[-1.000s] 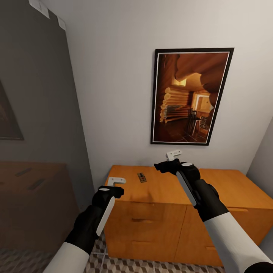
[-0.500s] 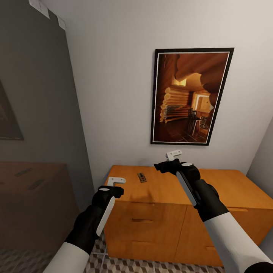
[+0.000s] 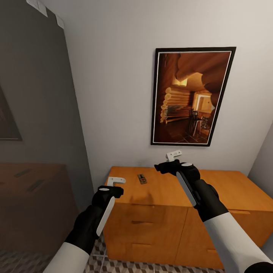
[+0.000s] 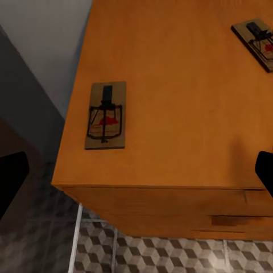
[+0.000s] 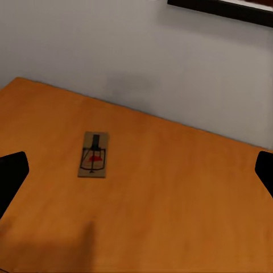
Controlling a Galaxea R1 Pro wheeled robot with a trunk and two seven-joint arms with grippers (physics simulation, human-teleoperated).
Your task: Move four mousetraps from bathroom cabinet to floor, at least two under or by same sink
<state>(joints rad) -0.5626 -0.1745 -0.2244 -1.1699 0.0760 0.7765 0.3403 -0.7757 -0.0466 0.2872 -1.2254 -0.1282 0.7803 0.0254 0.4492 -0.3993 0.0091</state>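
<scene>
Two mousetraps lie on the orange-brown cabinet (image 3: 212, 189) top in the left wrist view — one (image 4: 106, 115) near the corner closest to the grey wall, a second (image 4: 257, 41) farther along the surface. The right wrist view picks out a single trap (image 5: 94, 154) flat on the wood, well short of the white wall behind. From the head camera only one small dark trap (image 3: 142, 178) can be made out on top, between the two arms; the trap at the corner appears to be hidden behind the left gripper (image 3: 115, 181).

Little has changed in the last second — the whole head picture has slid slightly, with the framed log-cabin picture (image 3: 191, 96) and the cabinet shifting together, which points to a small camera or base adjustment rather than any move of the traps. Both arms keep the same raised pose over the cabinet: the left gripper above the near-left corner, the right gripper (image 3: 173, 154) higher and over the middle of the top. Each has its jaws spread wide and empty, dark fingertips (image 4: 11, 179) sitting at opposite edges of the wrist views.

Judged from this, the robot is settling into position and two of the four traps are already gone from the cabinet top; the patterned bathroom floor (image 3: 125, 265) shows bare at the cabinet's foot.
</scene>
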